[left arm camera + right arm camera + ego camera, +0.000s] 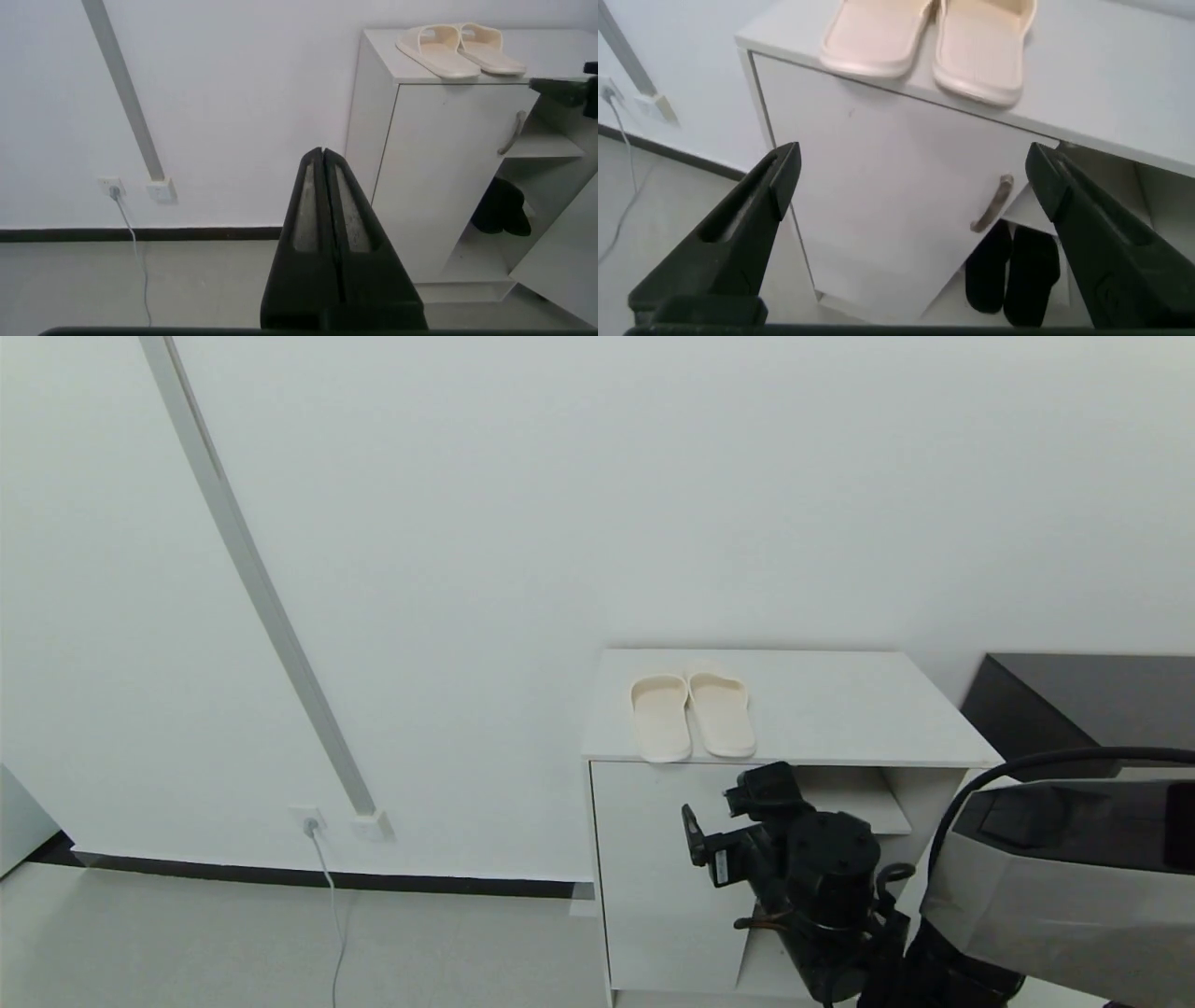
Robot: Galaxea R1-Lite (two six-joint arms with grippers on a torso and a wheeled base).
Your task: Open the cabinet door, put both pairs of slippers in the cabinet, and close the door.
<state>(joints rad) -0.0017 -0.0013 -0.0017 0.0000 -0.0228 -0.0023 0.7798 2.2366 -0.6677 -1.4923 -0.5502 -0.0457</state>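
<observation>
A white cabinet (840,709) stands against the wall with a cream pair of slippers (692,713) on its top, near the front left corner. Its left door (653,877) is shut, its curved handle (992,203) at the inner edge. The right side stands open, and a black pair of slippers (1013,275) sits on a low shelf inside. My right gripper (724,807) hangs open in front of the left door, just below the cream slippers (924,37). My left gripper (322,215) is shut on nothing, well off to the cabinet's left, with the cream pair (462,49) in its view.
A dark piece of furniture (1074,709) stands right of the cabinet. On the wall to the left are a grey conduit strip (252,569) and an outlet with a hanging cable (308,821). Bare floor (280,943) lies left of the cabinet.
</observation>
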